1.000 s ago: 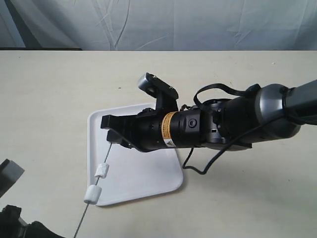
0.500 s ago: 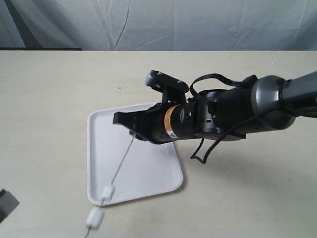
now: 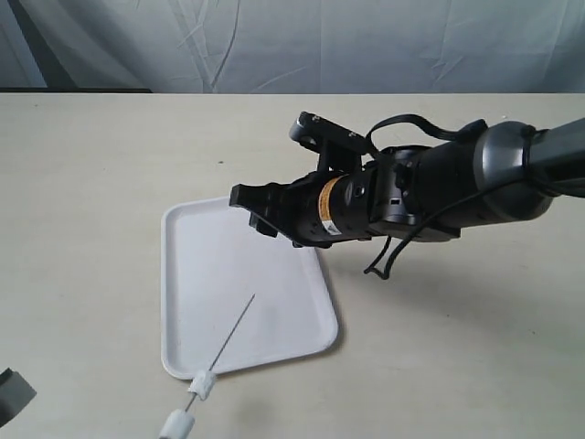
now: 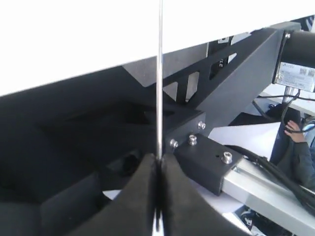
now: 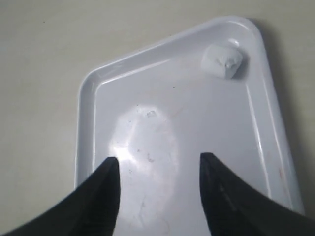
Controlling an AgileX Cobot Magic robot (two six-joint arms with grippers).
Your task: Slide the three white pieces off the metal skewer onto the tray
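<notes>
The tray (image 3: pixel 206 274) lies on the table, left of centre. The metal skewer (image 3: pixel 233 331) slants from over the tray down past its near edge. Two white pieces are threaded on it beyond that edge, one by the rim (image 3: pixel 201 386) and one lower (image 3: pixel 175 424). My left gripper (image 4: pixel 157 162) is shut on the skewer (image 4: pixel 159 73); in the exterior view it is out of frame. My right gripper (image 3: pixel 245 203) hovers open over the tray's far side, holding nothing. Its wrist view shows the open fingers (image 5: pixel 157 167) above the tray (image 5: pixel 197 123) and a third white piece (image 5: pixel 222 61) lying in a corner.
The beige table (image 3: pixel 457 366) spreads around the tray, with a grey curtain (image 3: pixel 292 46) behind it. The bulky black right arm (image 3: pixel 430 197) reaches in from the right. A grey part of the left arm (image 3: pixel 13 391) shows at the bottom left corner.
The skewer has been drawn down and slightly to the right, out from under the right gripper, and its two pieces now hang past the tray's near edge. The right gripper has shifted right and back.
</notes>
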